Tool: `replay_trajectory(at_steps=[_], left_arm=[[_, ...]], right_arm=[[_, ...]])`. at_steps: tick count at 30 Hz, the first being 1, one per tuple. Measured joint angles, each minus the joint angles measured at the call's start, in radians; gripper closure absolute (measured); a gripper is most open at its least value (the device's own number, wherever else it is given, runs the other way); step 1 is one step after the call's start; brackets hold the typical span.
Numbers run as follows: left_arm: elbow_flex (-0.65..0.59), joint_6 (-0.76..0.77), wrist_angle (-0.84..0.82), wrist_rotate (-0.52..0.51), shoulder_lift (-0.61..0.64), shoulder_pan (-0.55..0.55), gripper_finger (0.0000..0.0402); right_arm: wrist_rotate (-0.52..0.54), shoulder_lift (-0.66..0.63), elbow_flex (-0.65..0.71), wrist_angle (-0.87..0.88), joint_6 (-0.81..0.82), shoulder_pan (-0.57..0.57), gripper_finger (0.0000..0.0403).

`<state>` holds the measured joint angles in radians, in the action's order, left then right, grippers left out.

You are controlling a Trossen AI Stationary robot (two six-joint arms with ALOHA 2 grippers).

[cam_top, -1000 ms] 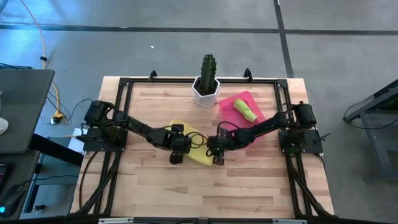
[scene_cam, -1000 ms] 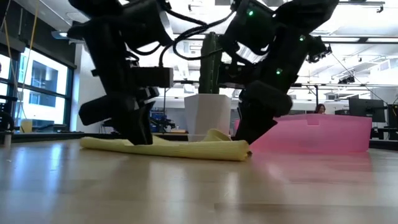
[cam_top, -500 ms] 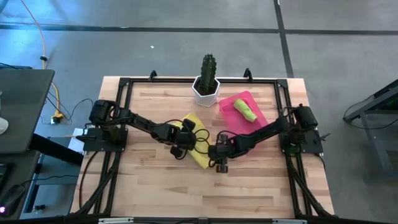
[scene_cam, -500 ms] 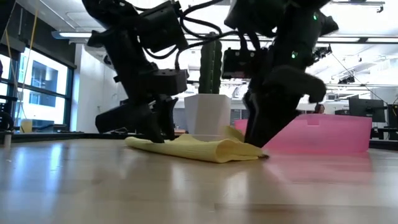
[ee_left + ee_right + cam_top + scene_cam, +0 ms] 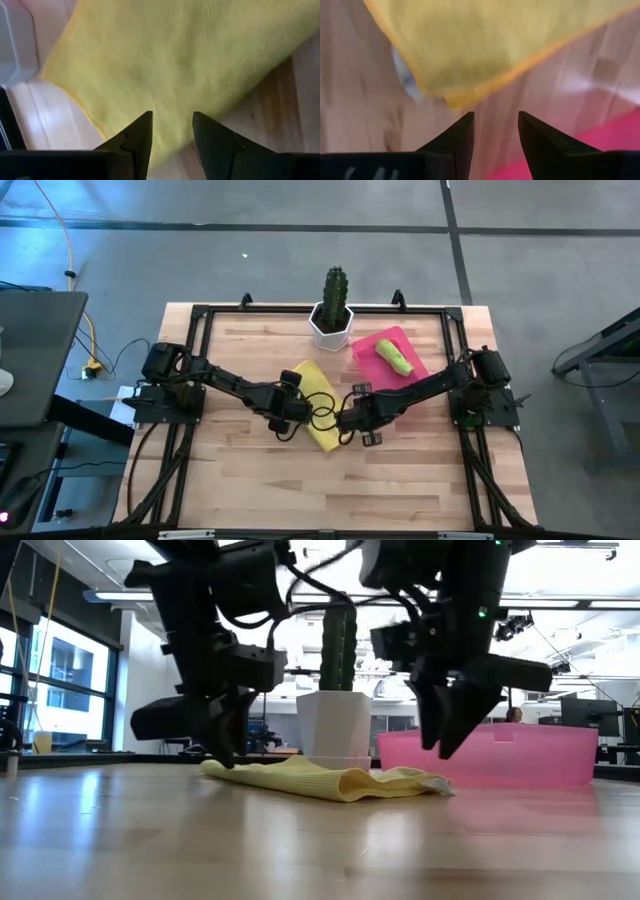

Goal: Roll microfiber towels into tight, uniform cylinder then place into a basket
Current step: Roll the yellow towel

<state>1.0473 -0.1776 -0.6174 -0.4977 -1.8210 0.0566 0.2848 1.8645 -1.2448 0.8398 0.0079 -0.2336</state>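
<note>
table [image 5: 260, 490]: we see bare wood planks nearest us, a dark frame running round the edges.
yellow towel [image 5: 318, 405]: we see it lying mid-table as a folded strip, flat on the wood, not rolled; in the low view its right end is bunched with a small white tag sticking out.
left gripper [image 5: 287, 420]: we see it down at the towel's left edge; in its wrist view the two fingers stand apart over the yellow cloth with nothing between them, so released.
right gripper [image 5: 368, 432]: we see it just off the towel's right end, lifted clear of the wood in the low view; fingers parted over bare table and the cloth's edge, holding nothing.
pink tray [image 5: 372, 352]: we see it farther back on the right side, beside the pot.
green towel [image 5: 394, 357]: we see it rolled up, lying inside the tray.
cactus pot [image 5: 331, 326]: we see a white pot with a cactus at the far edge, middle.
</note>
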Motion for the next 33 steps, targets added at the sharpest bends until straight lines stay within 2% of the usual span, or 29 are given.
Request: replay_trajectory(at_steps=[4, 7, 14, 24, 27, 33], left_arm=[[0.001, 0.072, -0.018, 0.021, 0.002, 0.02, 0.0271], [0.002, 0.1, -0.01, 0.041, 0.003, 0.042, 0.0271], [0.004, 0.235, 0.079, 0.094, 0.004, 0.091, 0.0271], [0.003, 0.408, 0.361, 0.175, -0.016, 0.143, 0.0271], [0.004, 0.464, 0.405, 0.192, -0.044, 0.148, 0.0271], [0.006, 0.552, 0.371, 0.268, -0.084, 0.166, 0.0271]], right_arm=[[0.0, -0.006, 0.0, 0.088, -0.018, 0.02, 0.0258], [-0.006, -0.014, 0.019, 0.081, -0.024, 0.04, 0.0258], [-0.031, -0.021, 0.113, -0.137, -0.023, 0.073, 0.0258], [-0.06, -0.022, 0.167, -0.46, -0.007, 0.022, 0.0258], [-0.056, -0.022, 0.178, -0.485, 0.023, 0.0, 0.0258], [-0.01, -0.026, 0.18, -0.443, 0.065, -0.036, 0.0258]])
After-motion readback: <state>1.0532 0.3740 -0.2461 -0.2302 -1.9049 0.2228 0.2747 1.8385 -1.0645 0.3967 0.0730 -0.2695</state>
